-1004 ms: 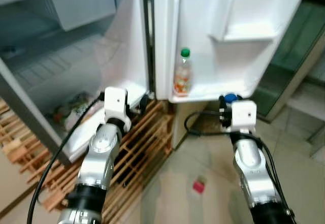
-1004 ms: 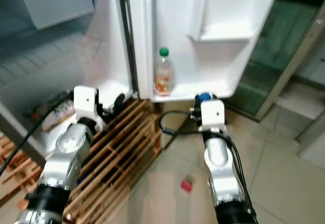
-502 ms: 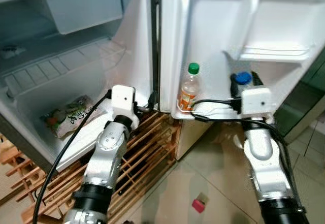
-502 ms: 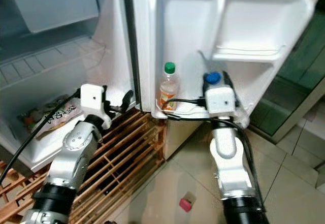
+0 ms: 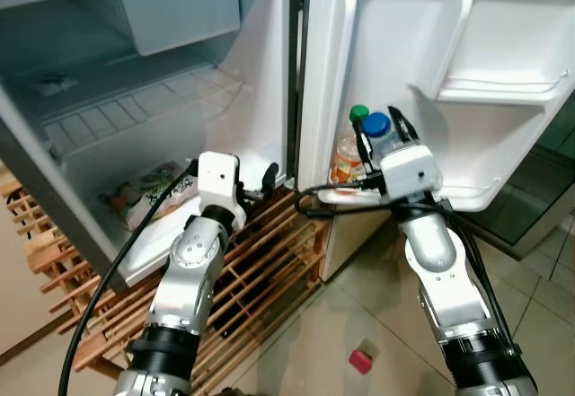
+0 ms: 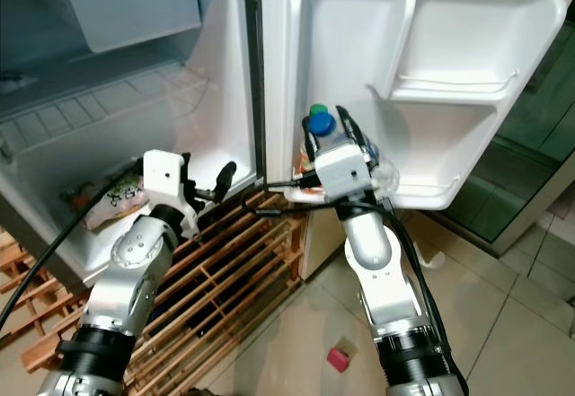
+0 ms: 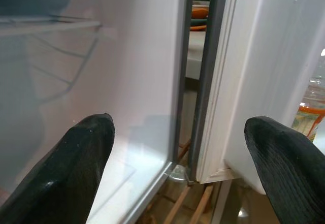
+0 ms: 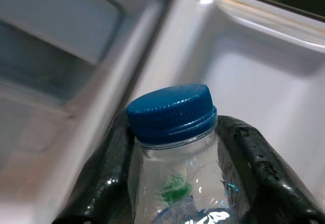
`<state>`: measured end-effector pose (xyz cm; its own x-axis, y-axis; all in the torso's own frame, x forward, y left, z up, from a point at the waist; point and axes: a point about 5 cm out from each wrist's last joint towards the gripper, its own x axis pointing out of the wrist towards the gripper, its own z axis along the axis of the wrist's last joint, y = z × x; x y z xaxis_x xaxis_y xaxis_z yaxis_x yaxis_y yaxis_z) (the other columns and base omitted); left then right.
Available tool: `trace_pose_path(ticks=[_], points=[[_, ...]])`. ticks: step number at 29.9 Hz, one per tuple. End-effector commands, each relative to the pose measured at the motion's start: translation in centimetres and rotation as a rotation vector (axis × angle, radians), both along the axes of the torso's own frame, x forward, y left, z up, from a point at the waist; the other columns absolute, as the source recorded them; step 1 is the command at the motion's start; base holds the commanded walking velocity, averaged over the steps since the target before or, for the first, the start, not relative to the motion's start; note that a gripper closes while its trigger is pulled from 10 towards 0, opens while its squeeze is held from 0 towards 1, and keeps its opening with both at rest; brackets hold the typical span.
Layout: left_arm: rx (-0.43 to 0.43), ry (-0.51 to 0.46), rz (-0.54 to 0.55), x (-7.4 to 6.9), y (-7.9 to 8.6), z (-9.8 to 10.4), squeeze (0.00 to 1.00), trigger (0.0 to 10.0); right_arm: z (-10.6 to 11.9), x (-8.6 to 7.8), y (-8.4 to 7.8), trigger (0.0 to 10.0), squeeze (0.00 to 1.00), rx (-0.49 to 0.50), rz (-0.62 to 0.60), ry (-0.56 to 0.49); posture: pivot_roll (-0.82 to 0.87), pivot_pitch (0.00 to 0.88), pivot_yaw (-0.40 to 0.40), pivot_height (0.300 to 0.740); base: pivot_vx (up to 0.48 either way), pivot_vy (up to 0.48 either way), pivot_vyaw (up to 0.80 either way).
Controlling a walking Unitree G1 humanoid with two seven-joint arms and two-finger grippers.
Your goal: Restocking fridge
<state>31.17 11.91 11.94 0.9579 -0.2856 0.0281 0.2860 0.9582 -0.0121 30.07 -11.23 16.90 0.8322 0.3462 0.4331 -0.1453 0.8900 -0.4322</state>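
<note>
My right gripper (image 5: 383, 132) is shut on a clear bottle with a blue cap (image 8: 170, 113), which it holds tilted at the lower shelf (image 5: 467, 194) of the open fridge door. Right beside it on that shelf stands a green-capped bottle (image 5: 346, 155) with an orange label; whether the two touch I cannot tell. My left gripper (image 7: 177, 127) is open with nothing in it, low down at the hinge gap between the fridge body and the door. A snack packet (image 5: 148, 197) lies on the fridge floor.
The fridge stands on a wooden slatted pallet (image 5: 269, 261). A wire shelf (image 5: 135, 113) crosses the fridge interior. On the tiled floor between my arms lies a small red object (image 5: 363, 360). A green glass door (image 5: 561, 145) is behind the fridge door at the right.
My right gripper has lifted the blue-capped bottle from below the door up to shelf level and over beside the green-capped bottle. The camera has shifted. My left gripper stays by the hinge.
</note>
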Motion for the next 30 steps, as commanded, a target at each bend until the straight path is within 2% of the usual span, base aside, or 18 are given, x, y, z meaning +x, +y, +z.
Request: trace_pose_path(ticks=[1,4,9,11,16,21,27,30], points=[[0.005,-0.032,0.006,0.0,0.4,0.7,0.00,10.0,0.3,0.2,0.5,0.0,0.00,-0.053,0.045,-0.043,-0.09,0.000,0.026,0.740,0.000,0.000,0.00],[0.044,-0.067,0.016,-0.6,1.4,1.4,0.00,10.0,0.0,0.5,1.7,0.0,0.00,-0.126,0.116,-0.074,-0.05,0.000,0.037,0.740,0.000,0.000,0.00],[0.068,-0.082,0.024,-1.3,2.4,1.8,0.00,10.0,-0.4,1.0,2.2,0.0,0.00,-0.177,0.138,-0.092,-0.02,0.000,0.056,0.740,0.000,0.000,0.00],[0.091,-0.093,0.020,-1.9,2.8,2.0,0.00,10.0,-0.5,1.3,2.4,0.0,0.00,-0.237,0.146,-0.129,0.00,0.000,0.065,0.740,0.000,0.000,0.00],[0.113,-0.092,0.013,-2.6,3.1,2.4,0.00,10.0,-0.6,2.0,1.9,0.0,0.00,-0.361,0.149,-0.194,0.01,0.000,0.092,0.740,0.000,0.000,0.00],[0.135,-0.099,-0.024,-3.2,2.7,2.7,0.00,10.0,-1.2,2.2,1.4,0.0,0.00,-0.401,0.141,-0.198,0.01,0.000,0.114,0.740,0.000,0.000,0.00],[0.154,-0.110,-0.071,-3.3,2.1,3.2,0.00,10.0,-1.9,3.1,0.1,0.0,0.00,-0.268,0.048,-0.121,0.00,0.000,0.144,0.740,0.000,0.000,0.00],[0.165,-0.115,-0.088,-3.2,2.0,3.6,0.00,10.0,-2.2,4.1,-0.6,0.0,0.00,-0.183,-0.002,-0.028,-0.01,0.000,0.162,0.740,0.000,0.000,0.00]])
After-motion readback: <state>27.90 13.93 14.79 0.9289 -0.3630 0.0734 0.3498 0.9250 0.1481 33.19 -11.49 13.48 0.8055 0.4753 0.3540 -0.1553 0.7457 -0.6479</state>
